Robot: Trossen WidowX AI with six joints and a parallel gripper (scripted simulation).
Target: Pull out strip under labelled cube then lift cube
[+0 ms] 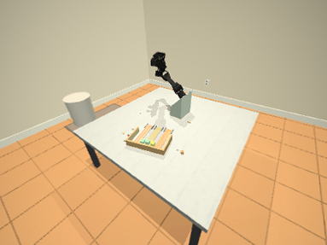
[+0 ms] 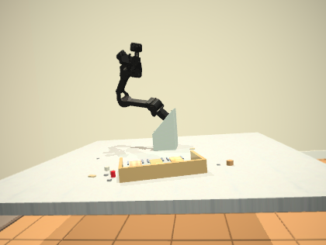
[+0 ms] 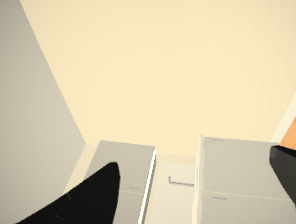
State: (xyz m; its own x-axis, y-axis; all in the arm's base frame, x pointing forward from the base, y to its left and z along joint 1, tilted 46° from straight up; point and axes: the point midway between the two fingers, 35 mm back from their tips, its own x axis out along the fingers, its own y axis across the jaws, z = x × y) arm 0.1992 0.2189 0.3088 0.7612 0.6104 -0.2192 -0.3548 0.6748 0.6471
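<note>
A wooden tray (image 1: 145,149) (image 2: 163,173) stands on the table and holds several strips side by side, among them a yellowish strip (image 1: 157,133). Small blocks sit on the strips near one wall: a green block (image 1: 143,141), a second green block (image 1: 148,141) and a yellow-green block (image 1: 152,143). They are too small to show any label, and which strip lies under each cannot be told. In the exterior view the tray's wall hides them. My gripper (image 3: 194,162) is open and empty, raised high above the table, away from the tray; the wrist view shows only ceiling, wall and cabinets.
A grey-green slanted block (image 1: 180,108) (image 2: 166,133) stands at the arm's base. A brown round piece (image 1: 182,152) (image 2: 230,163) lies at one side of the tray, a red cube (image 2: 112,174) and small bits at the other. A large white cylinder (image 1: 80,110) stands beyond the table edge.
</note>
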